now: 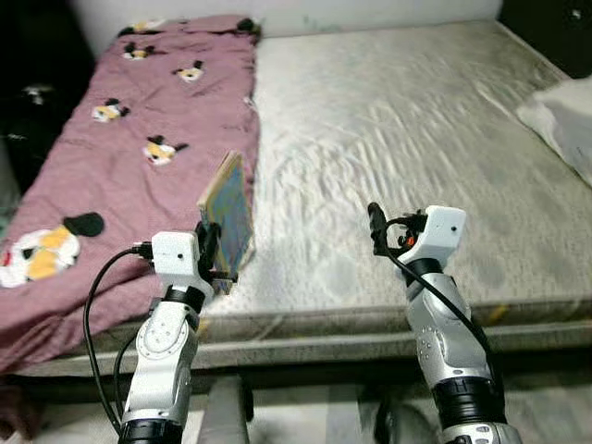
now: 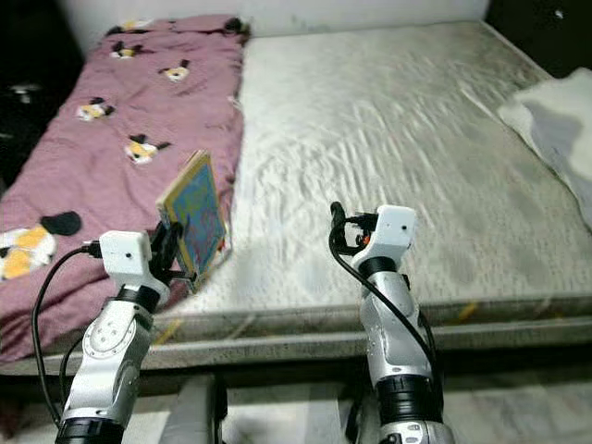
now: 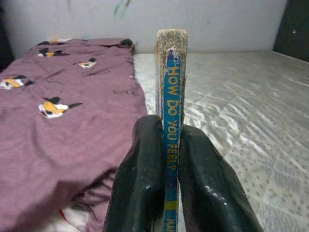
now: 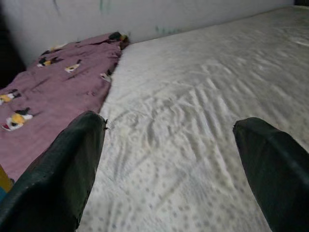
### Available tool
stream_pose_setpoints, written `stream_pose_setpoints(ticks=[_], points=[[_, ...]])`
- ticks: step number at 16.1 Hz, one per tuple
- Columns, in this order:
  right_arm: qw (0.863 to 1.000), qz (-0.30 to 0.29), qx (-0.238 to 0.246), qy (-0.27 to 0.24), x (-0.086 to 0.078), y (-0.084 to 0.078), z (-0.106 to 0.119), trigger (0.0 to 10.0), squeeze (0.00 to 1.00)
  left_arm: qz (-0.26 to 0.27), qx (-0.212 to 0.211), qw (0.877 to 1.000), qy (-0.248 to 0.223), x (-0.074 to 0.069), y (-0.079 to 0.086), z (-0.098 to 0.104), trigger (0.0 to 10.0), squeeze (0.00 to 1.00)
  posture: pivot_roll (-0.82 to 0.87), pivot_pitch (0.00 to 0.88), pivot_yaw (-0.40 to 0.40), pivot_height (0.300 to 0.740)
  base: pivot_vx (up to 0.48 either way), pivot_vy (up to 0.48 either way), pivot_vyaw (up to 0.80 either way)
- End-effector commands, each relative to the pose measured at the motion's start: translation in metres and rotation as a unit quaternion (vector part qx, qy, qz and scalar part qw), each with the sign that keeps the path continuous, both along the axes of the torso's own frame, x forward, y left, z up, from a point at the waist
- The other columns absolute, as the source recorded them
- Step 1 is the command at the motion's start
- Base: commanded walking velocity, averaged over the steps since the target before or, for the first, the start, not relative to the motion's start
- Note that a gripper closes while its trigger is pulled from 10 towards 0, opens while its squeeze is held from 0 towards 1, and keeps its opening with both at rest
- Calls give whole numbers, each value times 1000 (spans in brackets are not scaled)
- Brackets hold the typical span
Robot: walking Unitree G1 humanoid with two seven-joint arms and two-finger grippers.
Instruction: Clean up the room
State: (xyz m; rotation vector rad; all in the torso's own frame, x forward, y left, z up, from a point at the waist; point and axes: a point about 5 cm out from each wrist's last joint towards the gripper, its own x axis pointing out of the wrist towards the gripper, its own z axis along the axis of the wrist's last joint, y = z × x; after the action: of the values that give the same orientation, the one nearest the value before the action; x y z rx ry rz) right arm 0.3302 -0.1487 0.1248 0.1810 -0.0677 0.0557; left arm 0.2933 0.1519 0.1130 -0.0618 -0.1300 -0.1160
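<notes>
The left claw (image 1: 211, 248) is clamped on a thin book (image 1: 228, 211), pinching it near its lower edge so the book stands upright above the near edge of the bed (image 1: 388, 139). In the left wrist view the two black fingers (image 3: 140, 183) press against either side of the blue spine (image 3: 172, 121), which reads "HOW DO YOU FEEL" in yellow letters; the top corner of the spine is worn. The book sits just over the seam where a mauve blanket (image 1: 139, 139) with cartoon bird prints meets the bare grey-white mattress cover.

The right claw (image 1: 377, 227) hovers over the near part of the mattress, well apart from the book, its fingers (image 4: 63, 169) spread wide with nothing between them. A white pillow (image 1: 564, 116) lies at the bed's right edge.
</notes>
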Motion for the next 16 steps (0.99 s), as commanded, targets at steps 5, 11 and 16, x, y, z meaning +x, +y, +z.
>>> stream_pose_setpoints(ticks=[5,11,16], points=[[1000,-16,0,-5,4,-4,1,10000,0,-10,4,1000,-21,5,-4,13,0,0,14,0,78,739,0,0,0],[999,-42,-27,-5,4,-17,0,10000,0,18,67,998,10,12,-6,2,3647,0,-5,0,76,740,0,0,0],[997,-54,-43,-26,8,-17,6,10000,0,19,67,998,9,19,-11,2,10000,0,-6,0,80,740,0,0,0]])
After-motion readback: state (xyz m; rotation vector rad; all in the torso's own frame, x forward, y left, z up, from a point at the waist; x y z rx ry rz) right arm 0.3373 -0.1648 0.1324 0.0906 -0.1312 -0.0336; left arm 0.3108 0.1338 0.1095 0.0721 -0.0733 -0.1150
